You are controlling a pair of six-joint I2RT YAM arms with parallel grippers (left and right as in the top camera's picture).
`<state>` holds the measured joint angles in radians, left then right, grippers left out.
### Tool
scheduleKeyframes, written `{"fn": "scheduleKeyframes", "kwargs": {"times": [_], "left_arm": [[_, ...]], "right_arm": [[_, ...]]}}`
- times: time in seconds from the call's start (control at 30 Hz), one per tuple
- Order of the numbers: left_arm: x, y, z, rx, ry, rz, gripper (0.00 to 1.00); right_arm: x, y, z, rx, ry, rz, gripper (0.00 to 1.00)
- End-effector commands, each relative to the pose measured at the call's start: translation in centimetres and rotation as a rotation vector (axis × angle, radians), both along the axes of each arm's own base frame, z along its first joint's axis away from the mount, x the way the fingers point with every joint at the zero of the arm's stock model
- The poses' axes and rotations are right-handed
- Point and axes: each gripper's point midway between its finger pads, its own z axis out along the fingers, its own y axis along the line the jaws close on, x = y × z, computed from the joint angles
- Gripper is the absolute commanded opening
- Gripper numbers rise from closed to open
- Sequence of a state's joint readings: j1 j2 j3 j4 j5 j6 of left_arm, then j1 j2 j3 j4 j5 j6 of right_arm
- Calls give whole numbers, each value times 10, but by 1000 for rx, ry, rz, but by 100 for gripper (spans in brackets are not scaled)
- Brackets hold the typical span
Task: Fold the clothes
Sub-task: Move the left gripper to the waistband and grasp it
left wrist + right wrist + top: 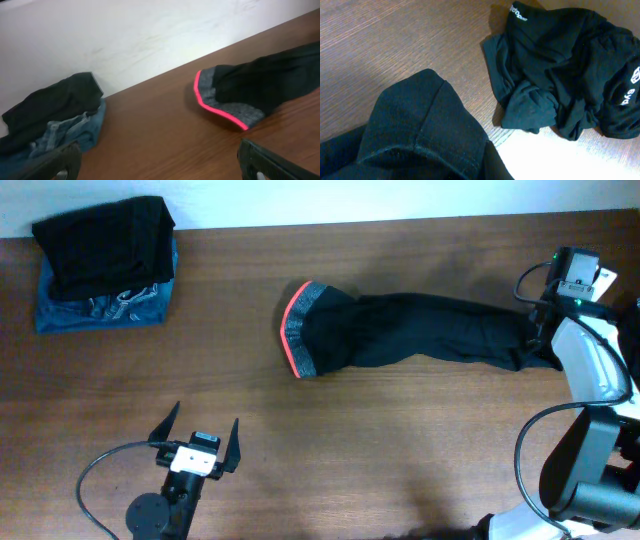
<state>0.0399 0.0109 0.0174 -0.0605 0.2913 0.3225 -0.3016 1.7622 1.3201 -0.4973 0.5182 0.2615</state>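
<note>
A long black garment lies stretched across the table, its grey waistband edged red-orange at the left end. My right gripper is shut on its right end. In the right wrist view the lifted black fabric covers the fingers. My left gripper stands open near the front edge, well apart from the waistband, with nothing between its fingers. A folded pile, black over a blue patterned piece, sits at the back left.
A crumpled black garment with white lettering lies on the table beyond my right gripper. A white wall runs along the table's far edge. The right arm's white links and cables occupy the right side.
</note>
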Motion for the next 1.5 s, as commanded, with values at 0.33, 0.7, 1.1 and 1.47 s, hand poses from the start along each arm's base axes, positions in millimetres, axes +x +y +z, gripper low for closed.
{"fn": "scheduleKeyframes", "kwargs": {"times": [0.33, 0.7, 1.1, 1.47], "left_arm": [[-20, -62, 41, -258, -32, -417, 99], [-12, -109, 139, -162, -115, -879, 99], [126, -179, 76, -344, 491, -993, 99], [210, -192, -30, -450, 726, -619, 100]], "right_arm": [[4, 3, 1, 37, -23, 14, 4], [1, 9, -6, 72, 1, 32, 4], [1, 10, -6, 75, 0, 34, 4], [6, 14, -7, 101, -16, 56, 4]]}}
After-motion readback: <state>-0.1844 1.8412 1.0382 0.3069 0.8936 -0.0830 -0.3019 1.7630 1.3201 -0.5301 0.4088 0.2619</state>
